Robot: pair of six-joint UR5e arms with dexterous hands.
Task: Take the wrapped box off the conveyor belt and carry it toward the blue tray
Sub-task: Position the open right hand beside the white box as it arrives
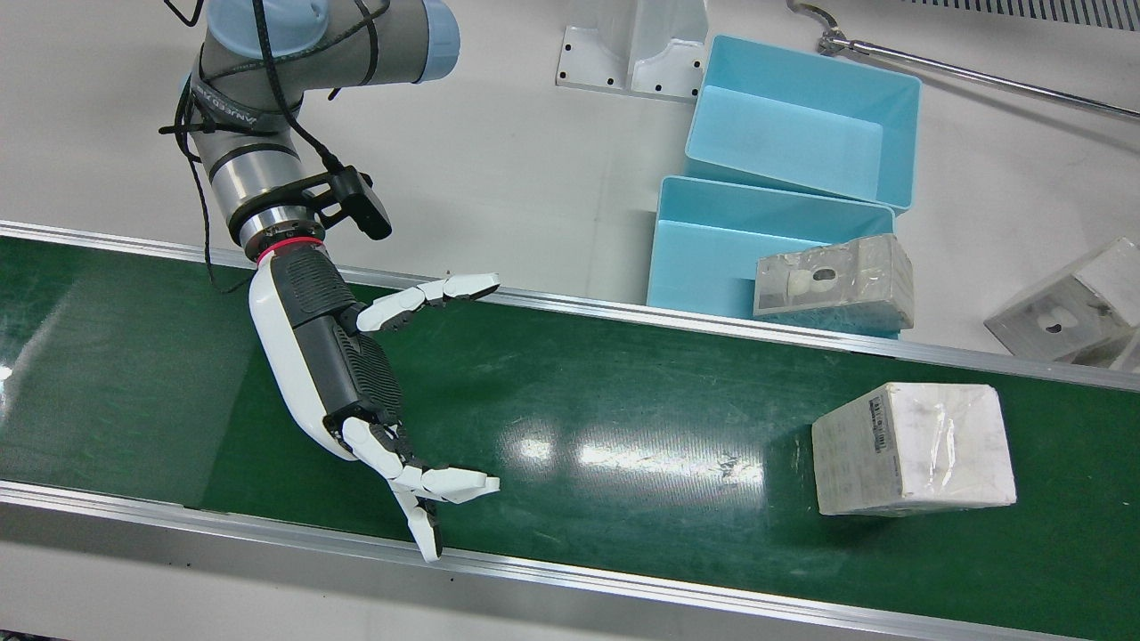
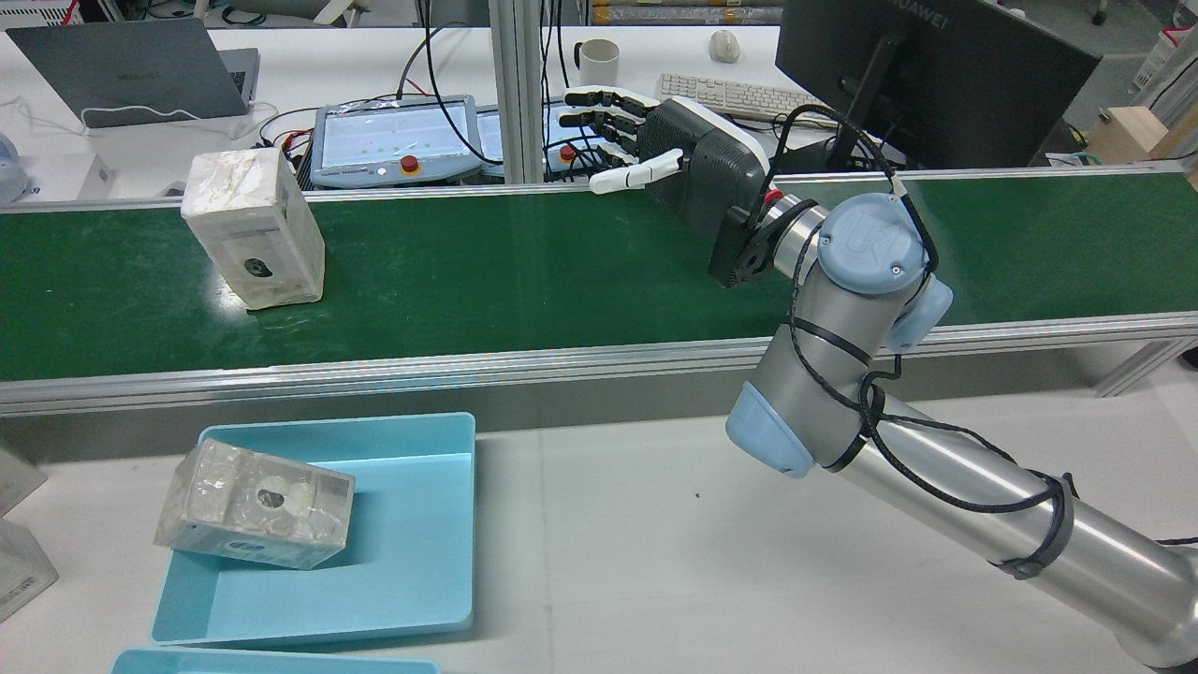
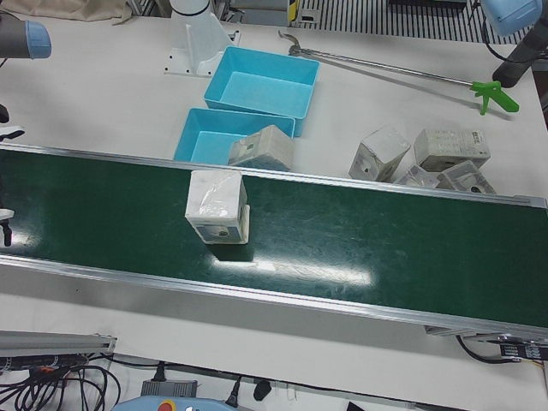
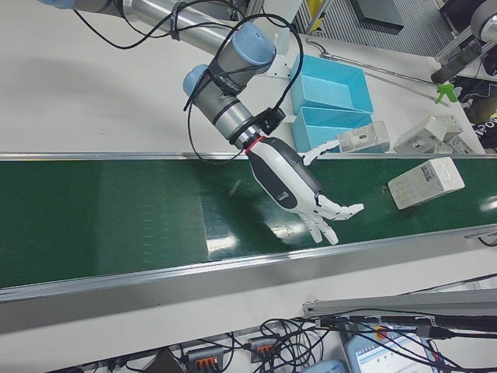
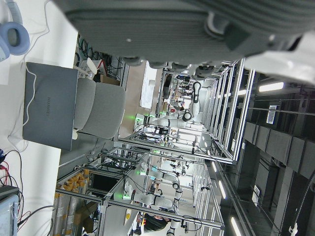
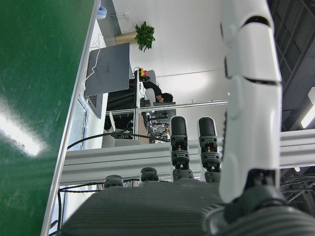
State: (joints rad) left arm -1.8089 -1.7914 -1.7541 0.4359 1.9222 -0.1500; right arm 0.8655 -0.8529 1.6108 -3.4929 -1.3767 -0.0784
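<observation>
So, right hand [image 1: 356,374] is hovering low over the conveyor belt [image 1: 579,383] with its fingers [image 1: 445,289] spread apart and nothing in them. The wrapped box [image 1: 913,461] stands on the belt well apart from that hand, over toward the side where the blue tray [image 1: 704,240] is. That tray sits on the bench [image 1: 517,151] just past the belt's far rail, and it already has a wrapped box [image 1: 837,283] leaning on its near edge. A second blue tray [image 1: 802,125] is behind it.

My left hand only shows in its own camera, and I can't tell there if the fingers are apart or not.

What worries me: the box is tall and wrapped in shiny film, so in my judgement a one-sided shove could tip it or let it slip out of a loose hold. If the belt is running, mistiming the reach looks like the likeliest miss.

Room-wise, the belt between hand and box is clear, so the approach is open. Tight spots are the raised aluminium rails [image 1: 677,316] on both edges. The carry has to clear the far one, then avoid the leaning box.
</observation>
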